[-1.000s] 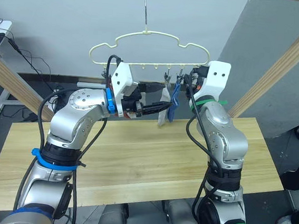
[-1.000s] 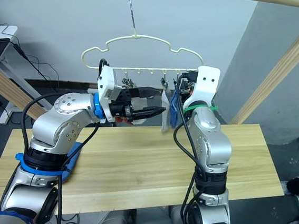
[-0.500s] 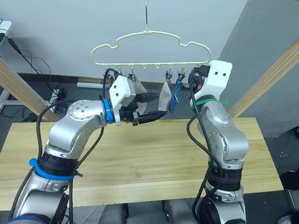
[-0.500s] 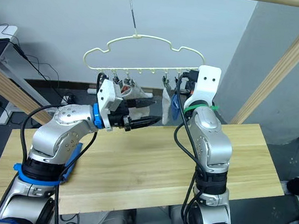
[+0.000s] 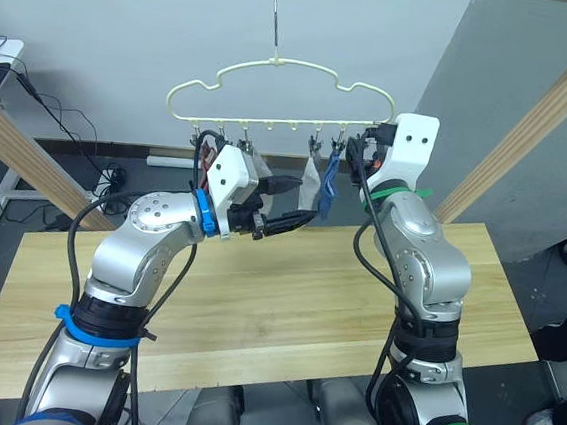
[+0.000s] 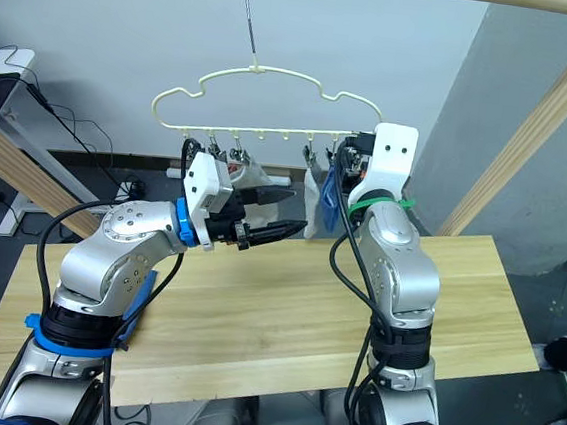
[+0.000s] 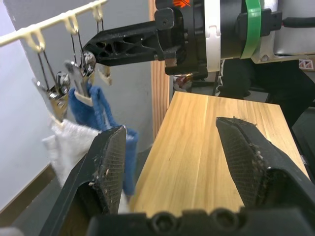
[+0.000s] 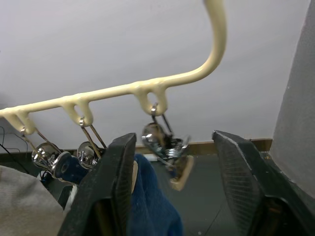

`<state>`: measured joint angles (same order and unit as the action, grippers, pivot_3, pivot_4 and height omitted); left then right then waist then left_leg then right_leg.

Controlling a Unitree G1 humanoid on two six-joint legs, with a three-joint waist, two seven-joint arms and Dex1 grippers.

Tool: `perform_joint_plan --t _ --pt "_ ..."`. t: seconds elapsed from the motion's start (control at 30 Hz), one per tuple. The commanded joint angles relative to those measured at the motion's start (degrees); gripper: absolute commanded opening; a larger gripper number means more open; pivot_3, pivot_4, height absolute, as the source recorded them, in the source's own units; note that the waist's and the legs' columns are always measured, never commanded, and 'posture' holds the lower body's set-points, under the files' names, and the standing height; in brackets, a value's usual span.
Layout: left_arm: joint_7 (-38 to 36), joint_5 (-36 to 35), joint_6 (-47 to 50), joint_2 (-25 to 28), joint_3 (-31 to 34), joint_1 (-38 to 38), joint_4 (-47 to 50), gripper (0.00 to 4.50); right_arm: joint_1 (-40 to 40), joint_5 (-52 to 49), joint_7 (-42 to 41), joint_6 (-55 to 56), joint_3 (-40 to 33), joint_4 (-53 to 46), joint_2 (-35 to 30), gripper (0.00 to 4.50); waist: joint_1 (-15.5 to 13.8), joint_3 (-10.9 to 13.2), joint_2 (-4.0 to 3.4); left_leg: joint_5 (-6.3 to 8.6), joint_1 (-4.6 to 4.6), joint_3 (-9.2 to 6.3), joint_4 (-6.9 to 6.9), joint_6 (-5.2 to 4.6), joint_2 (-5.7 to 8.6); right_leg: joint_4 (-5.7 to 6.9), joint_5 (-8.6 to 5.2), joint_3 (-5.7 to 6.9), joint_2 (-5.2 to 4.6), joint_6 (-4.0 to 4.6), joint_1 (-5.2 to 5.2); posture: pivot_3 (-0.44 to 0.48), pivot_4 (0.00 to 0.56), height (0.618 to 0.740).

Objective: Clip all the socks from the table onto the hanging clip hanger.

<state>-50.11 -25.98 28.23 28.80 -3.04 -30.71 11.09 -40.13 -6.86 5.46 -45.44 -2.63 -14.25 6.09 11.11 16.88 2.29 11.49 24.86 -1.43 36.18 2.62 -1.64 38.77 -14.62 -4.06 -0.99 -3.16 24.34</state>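
Clip hanger point(image 5: 275, 96): hung by its long hook from the pole overhead, above the far edge of the worktop point(image 5: 274, 312), at a height both arms could reach.
Socks: a light grey sock point(image 5: 312, 180) and a blue sock point(image 5: 328, 187) hung side by side from neighbouring clips toward the robot's right end of the bar; something reddish hung from the clips at the left end, behind the left arm, too hidden to name. No sock lay on the visible planks.
Empty end clip point(image 8: 165, 147): last on the right, carrying nothing, just beside the blue sock.
Right gripper point(image 8: 170, 172): jaws spread and empty, raised to straddle that end clip, probably to squeeze it open.
Left gripper point(image 7: 172, 162): jaws spread, holding nothing, pointed at the hanging blue and grey socks from the left, likely ready to steady or feed fabric.
Judgement: hanging looked well along; the end clip awaited a sock.
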Motion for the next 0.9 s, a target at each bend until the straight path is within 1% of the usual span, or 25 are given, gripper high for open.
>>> perform_joint_plan --t 0.03,0.4,0.67,0.9 --pt "0.1 -0.3 -1.0 -0.4 0.6 -1.1 0.9 3.23 -1.1 0.0 -0.1 0.9 0.7 -0.9 -0.1 2.48 0.0 0.0 0.00 0.00 0.00 0.00 0.00 0.00 0.00 0.01 0.00 0.00 0.00 0.00 0.00 -0.238 0.249 0.740" --pt "-0.1 0.0 -1.6 -0.4 0.5 -1.6 0.0 3.23 -2.2 0.5 1.2 1.9 0.4 0.3 0.8 2.48 0.0 0.0 0.00 0.00 -0.01 -0.01 0.02 0.00 0.00 0.05 0.00 0.01 0.00 0.00 0.00 -0.240 0.245 0.740" --pt "-0.4 0.1 -2.3 -0.4 0.4 -2.1 -0.7 3.23 -2.0 2.9 5.2 1.1 2.7 -0.9 3.3 2.48 0.0 0.0 0.00 -0.01 -0.01 -0.01 0.03 0.01 0.01 0.06 0.00 0.00 0.00 0.00 0.00 -0.244 0.244 0.740" --pt "-0.5 0.3 -2.7 -0.4 0.3 -2.5 -1.1 3.23 -1.8 2.8 8.6 2.2 2.9 -0.8 5.2 2.48 0.0 0.0 0.00 -0.01 0.00 -0.01 0.04 0.01 0.00 0.06 0.00 0.00 0.00 0.00 0.00 -0.242 0.240 0.740"
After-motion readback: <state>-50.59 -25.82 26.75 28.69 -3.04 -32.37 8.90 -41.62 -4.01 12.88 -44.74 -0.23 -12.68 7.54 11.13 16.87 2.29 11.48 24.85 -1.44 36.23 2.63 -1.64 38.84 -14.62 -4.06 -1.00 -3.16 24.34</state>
